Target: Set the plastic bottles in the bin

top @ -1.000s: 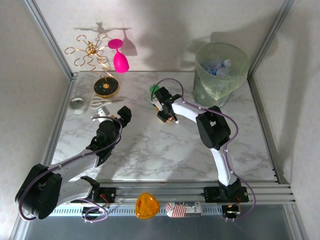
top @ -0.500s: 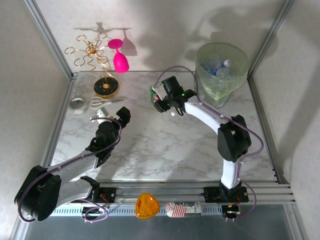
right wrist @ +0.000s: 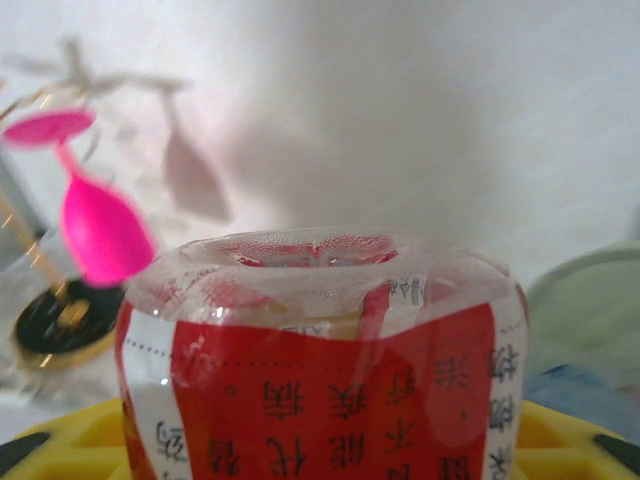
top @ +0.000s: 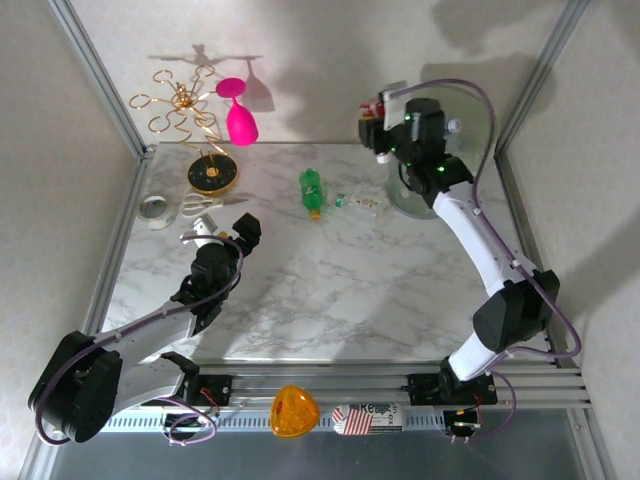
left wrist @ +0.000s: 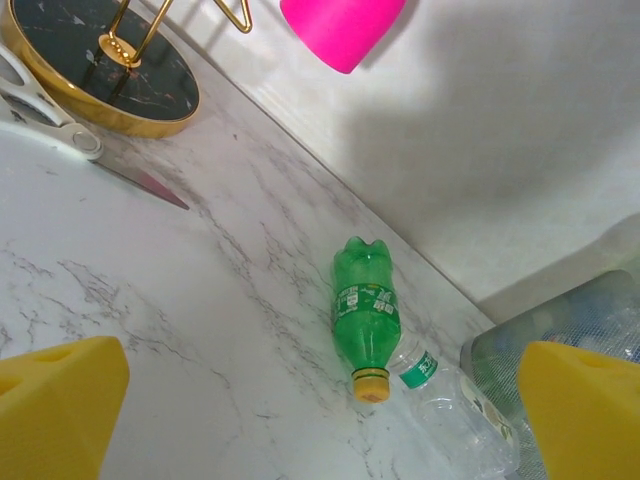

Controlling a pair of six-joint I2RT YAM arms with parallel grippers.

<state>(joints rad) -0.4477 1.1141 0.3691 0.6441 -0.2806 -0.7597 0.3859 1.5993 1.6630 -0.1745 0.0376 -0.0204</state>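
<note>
Lying side by side on the near rail at 6 o'clock, between the two arm bases, are an orange piece (top: 295,411) and a striped pack (top: 365,418). Farther in, at 9 o'clock on the marble table (top: 330,290), the left gripper (top: 238,232) is hovering released, its yellow pads (left wrist: 60,400) standing wide apart with nothing between them. Beyond it, at 10 o'clock, scissors (top: 205,205) and a clear roll (top: 154,208) are lying near a black-and-gold base (top: 213,175).

At 12 o'clock a green bottle (top: 312,190) is lying on its side, its yellow cap pointing to 6 o'clock. A clear bottle (top: 358,202) is lying just beside that cap, at its 3 o'clock; whether the two are touching cannot be told.

The right arm is arching from its base at 5 o'clock to 1 o'clock. There the right gripper (top: 378,125) is hanging high above the table, clenching a red bottle (right wrist: 320,390) between yellow fingers (right wrist: 570,440), the bottle's base facing the wrist camera.

The bin (top: 480,135) is standing in the far right corner at 2 o'clock, partly hidden by the arm. The held bottle is hanging high at its 10 o'clock, and blue shapes are showing through its wall.

At 11 o'clock a pink glass (top: 240,122) is hanging bowl down from a gold rack (top: 180,100) against the back wall.
</note>
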